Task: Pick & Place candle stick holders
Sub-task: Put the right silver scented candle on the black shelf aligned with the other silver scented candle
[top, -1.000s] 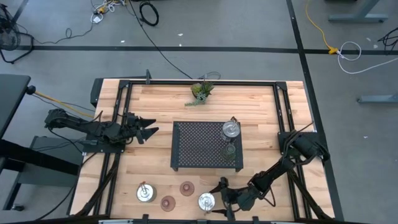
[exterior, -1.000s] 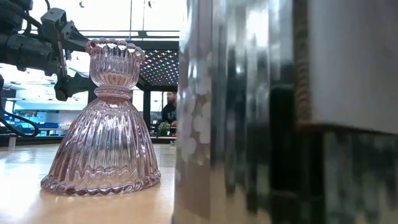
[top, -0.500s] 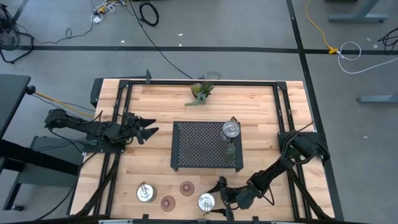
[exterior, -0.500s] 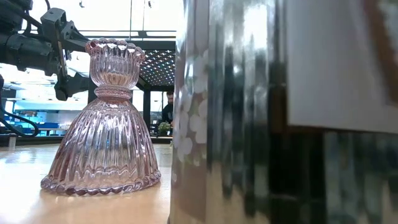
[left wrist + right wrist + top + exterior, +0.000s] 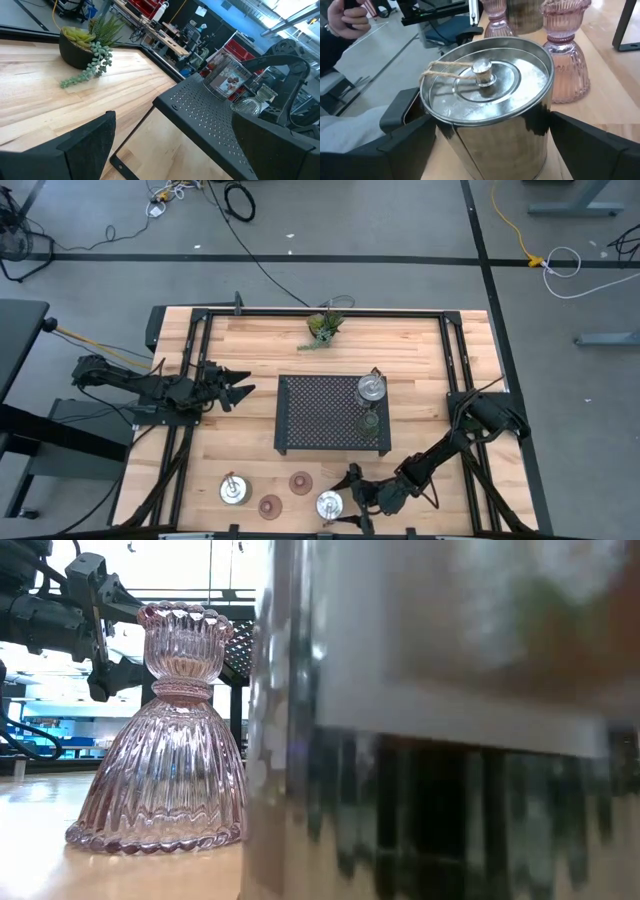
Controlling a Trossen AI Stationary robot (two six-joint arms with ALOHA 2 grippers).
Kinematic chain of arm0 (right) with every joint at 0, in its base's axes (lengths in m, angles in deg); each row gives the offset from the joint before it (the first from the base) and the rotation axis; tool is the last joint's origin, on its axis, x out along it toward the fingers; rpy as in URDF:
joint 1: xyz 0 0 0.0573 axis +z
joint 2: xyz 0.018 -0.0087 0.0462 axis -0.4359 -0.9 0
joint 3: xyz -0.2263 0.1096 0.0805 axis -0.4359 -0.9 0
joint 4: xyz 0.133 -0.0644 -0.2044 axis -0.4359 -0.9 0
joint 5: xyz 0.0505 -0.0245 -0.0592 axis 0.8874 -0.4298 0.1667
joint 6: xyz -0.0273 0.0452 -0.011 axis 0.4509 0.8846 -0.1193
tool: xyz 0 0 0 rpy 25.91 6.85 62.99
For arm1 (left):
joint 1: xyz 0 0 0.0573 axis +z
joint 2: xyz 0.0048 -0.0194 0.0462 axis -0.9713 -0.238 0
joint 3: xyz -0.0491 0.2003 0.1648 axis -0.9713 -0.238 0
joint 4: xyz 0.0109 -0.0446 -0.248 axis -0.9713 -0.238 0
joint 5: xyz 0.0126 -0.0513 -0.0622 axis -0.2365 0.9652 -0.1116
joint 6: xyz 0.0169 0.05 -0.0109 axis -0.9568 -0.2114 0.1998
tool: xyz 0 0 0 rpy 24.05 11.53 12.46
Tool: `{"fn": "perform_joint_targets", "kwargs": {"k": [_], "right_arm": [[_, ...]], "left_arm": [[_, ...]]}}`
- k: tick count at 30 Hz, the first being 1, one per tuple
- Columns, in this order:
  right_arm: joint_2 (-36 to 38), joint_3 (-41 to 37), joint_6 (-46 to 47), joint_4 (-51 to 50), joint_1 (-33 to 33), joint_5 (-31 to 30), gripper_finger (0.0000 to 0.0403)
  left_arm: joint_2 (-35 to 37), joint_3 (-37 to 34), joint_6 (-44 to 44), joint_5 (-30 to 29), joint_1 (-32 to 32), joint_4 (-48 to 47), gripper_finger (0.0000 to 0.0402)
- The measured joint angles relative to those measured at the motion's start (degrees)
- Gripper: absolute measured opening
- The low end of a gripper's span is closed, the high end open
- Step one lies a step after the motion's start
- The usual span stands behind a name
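The right pincer [image 5: 343, 500] sits spread around a silver tin [image 5: 487, 107] at the worktop's [image 5: 260, 350] six o'clock edge, not yet squeezing. Pink glass holders [image 5: 567, 50] stand just beside it. The left pincer [image 5: 240, 388] waits spread at nine o'clock.

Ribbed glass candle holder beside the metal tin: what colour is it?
Pale pink ribbed glass candle holder, clear and see-through; the low view shows it best.

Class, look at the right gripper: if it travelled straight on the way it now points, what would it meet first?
The right gripper would meet the silver tin holder first; its open fingers already flank the tin. Pink glass holders stand beyond.
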Motion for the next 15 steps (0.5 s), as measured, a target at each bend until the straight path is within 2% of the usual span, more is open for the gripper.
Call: {"fn": "perform_joint_targets", "kwargs": {"k": [15], "right_arm": [[0.0,0.0,-3.5,-0.1,-0.3,0.9,0.0387]], "left_arm": [[0.0,0.0,0.0,-1.1,0.0,0.1,0.0399]]}}
